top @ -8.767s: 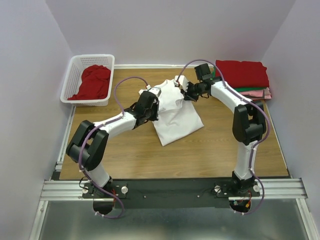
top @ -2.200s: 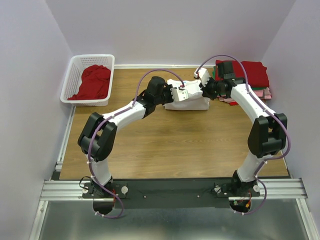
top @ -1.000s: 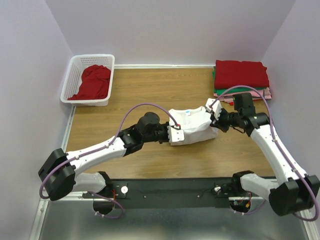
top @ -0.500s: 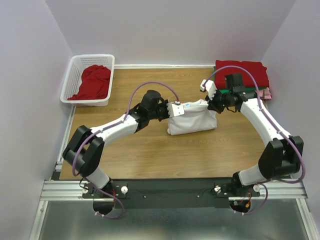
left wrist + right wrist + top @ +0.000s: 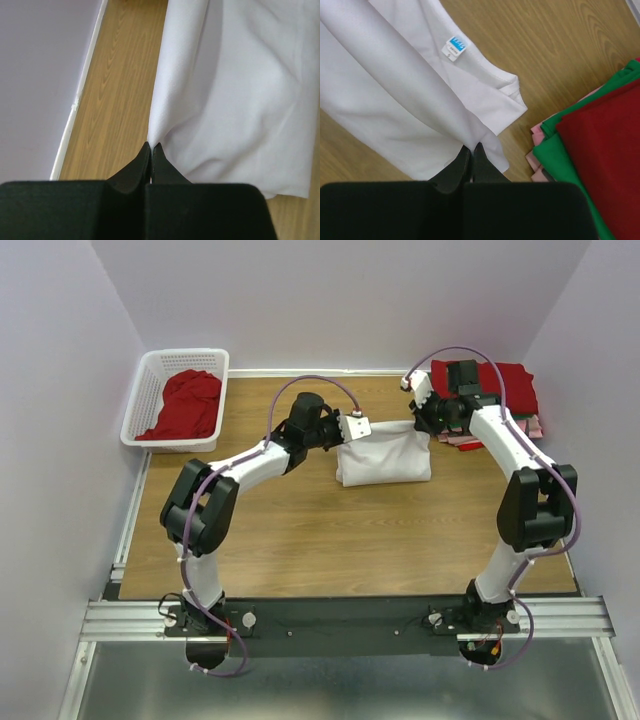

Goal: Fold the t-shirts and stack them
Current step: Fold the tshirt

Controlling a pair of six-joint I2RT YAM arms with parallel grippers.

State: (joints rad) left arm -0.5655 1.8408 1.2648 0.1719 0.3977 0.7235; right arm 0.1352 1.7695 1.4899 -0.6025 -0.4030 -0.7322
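Note:
The folded white t-shirt [image 5: 385, 454] hangs between both grippers above the table, its lower edge near the wood. My left gripper [image 5: 353, 428] is shut on its left top corner; in the left wrist view the cloth [image 5: 235, 90] runs out of my closed fingertips [image 5: 151, 146]. My right gripper [image 5: 422, 418] is shut on its right top corner [image 5: 420, 100], with the blue neck label [image 5: 456, 46] showing. A stack of folded t-shirts [image 5: 487, 388], red on top over green [image 5: 570, 150] and pink, lies at the back right, just right of my right gripper.
A white lattice basket [image 5: 141, 400] at the back left holds a crumpled red shirt [image 5: 186, 403]. The wooden table [image 5: 300, 540] ends at a white rail by the back wall. The purple walls stand close on both sides.
Both grippers have carried the white t-shirt from the middle of the table toward the back, closer to the stack, over the last second.

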